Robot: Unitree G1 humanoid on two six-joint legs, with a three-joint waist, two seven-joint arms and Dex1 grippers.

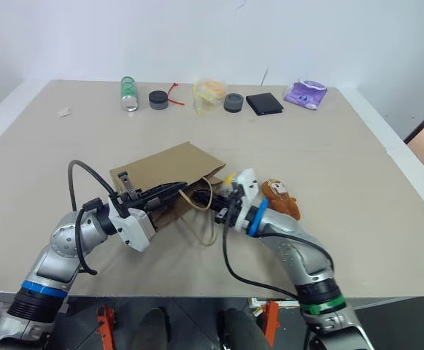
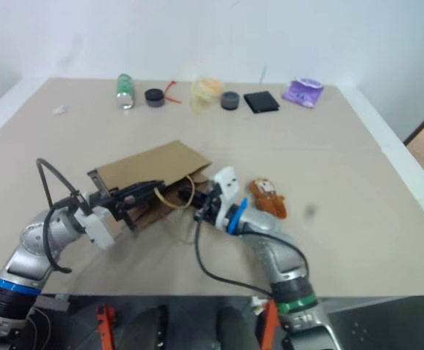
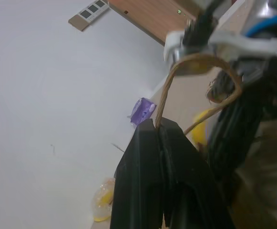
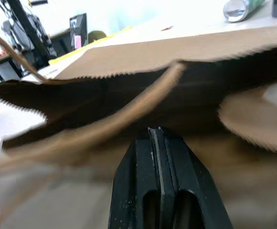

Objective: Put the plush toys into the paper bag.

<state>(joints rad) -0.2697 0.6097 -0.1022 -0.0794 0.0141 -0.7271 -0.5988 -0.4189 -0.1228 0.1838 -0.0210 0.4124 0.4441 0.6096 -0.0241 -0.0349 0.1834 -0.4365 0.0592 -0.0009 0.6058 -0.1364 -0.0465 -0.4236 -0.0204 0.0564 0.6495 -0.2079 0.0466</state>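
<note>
Pinching one twisted handle point(image 3: 163, 102) of the paper bag point(image 1: 169, 169), the left gripper point(image 1: 178, 191) is clamped on it; the right gripper point(image 4: 156, 136), fingers pressed together, sits at the bag's mouth; two plush toys lie beside it: egg point(image 1: 230, 178), brown animal point(image 1: 281, 197).

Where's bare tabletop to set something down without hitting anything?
Free: the broad strip between the back row, green bottle through purple pouch, and the paper bag; also the table's far right side past the brown plush toy. Crowded: the bag mouth, where the left gripper and right gripper meet.
</note>
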